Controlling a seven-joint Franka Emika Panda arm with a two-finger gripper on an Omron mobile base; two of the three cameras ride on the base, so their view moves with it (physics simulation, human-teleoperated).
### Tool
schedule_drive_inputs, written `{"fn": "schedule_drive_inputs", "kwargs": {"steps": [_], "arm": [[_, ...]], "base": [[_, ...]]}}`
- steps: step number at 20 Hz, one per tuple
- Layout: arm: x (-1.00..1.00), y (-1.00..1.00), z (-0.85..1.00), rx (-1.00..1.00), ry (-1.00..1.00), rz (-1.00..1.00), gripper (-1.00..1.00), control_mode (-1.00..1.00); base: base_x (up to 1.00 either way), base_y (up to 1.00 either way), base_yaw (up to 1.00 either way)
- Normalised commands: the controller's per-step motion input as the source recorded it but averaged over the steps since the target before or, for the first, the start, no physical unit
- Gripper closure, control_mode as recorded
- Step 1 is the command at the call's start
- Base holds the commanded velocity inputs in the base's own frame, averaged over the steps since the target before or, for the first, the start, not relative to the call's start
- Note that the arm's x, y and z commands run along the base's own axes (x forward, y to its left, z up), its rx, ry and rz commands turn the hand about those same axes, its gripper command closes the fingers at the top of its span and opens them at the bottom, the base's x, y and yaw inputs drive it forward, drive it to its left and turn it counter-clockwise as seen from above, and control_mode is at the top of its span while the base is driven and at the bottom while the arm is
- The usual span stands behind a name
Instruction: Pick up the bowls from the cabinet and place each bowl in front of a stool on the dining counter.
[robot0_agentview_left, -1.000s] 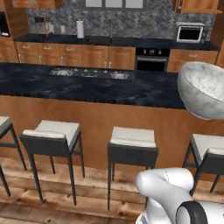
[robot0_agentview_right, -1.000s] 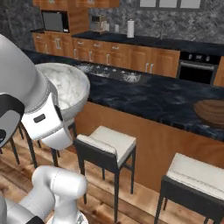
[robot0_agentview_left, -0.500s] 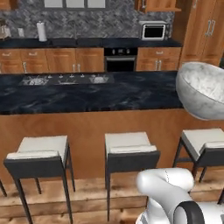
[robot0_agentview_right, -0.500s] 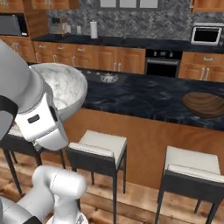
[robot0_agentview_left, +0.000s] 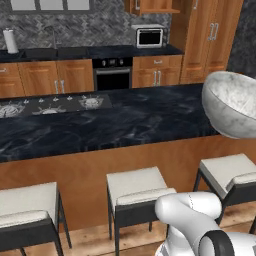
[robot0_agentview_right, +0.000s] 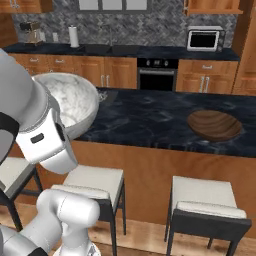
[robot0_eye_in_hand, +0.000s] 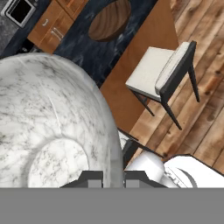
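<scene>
Left base view: I see the marble bowl (robot0_agentview_left: 231, 102) held up in the air at the right edge, tilted so its hollow faces up and to the right, hanging over the near edge of the desk (robot0_agentview_left: 125, 125). Three stools (robot0_agentview_left: 137, 192) stand along the desk's wooden front. Set into the desk's top is a stove top (robot0_agentview_left: 50, 105), and beyond the desk are an oven (robot0_agentview_left: 113, 72) and a microwave (robot0_agentview_left: 149, 36).

Right base view: the marble bowl (robot0_agentview_right: 70, 102) sits just behind my arm's white link, raised above the desk's (robot0_agentview_right: 150, 117) left stretch, its hollow turned toward the camera. The wood bowl (robot0_agentview_right: 214, 125) rests upright on the desk, well apart to the right, with a stool (robot0_agentview_right: 207, 205) below and just in front of it. Another stool (robot0_agentview_right: 95, 185) stands under the marble bowl.

Hand view: the gripper (robot0_eye_in_hand: 107, 178) is clamped on the marble bowl's (robot0_eye_in_hand: 52, 127) rim, one fingertip inside the wall and one outside. The wood bowl (robot0_eye_in_hand: 109, 19) lies on the desk (robot0_eye_in_hand: 87, 48) at the top of the view, with a stool (robot0_eye_in_hand: 168, 72) on the wood floor (robot0_eye_in_hand: 197, 122) beside the desk front.
</scene>
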Motion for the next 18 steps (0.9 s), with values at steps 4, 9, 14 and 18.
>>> {"fn": "schedule_drive_inputs", "kwargs": {"steps": [4, 9, 14, 18], "arm": [[0.00, 0.00, 0.00, 0.00, 0.00, 0.00, 1.00, 1.00], [0.00, 0.00, 0.00, 0.00, 0.00, 0.00, 1.00, 1.00], [0.00, 0.00, 0.00, 0.00, 0.00, 0.00, 1.00, 1.00], [0.00, 0.00, 0.00, 0.00, 0.00, 0.00, 1.00, 1.00]], "base": [[0.92, 0.30, -0.20], [0.73, 0.21, -0.13], [0.14, 0.15, -0.08], [0.03, 0.06, -0.05]]}}
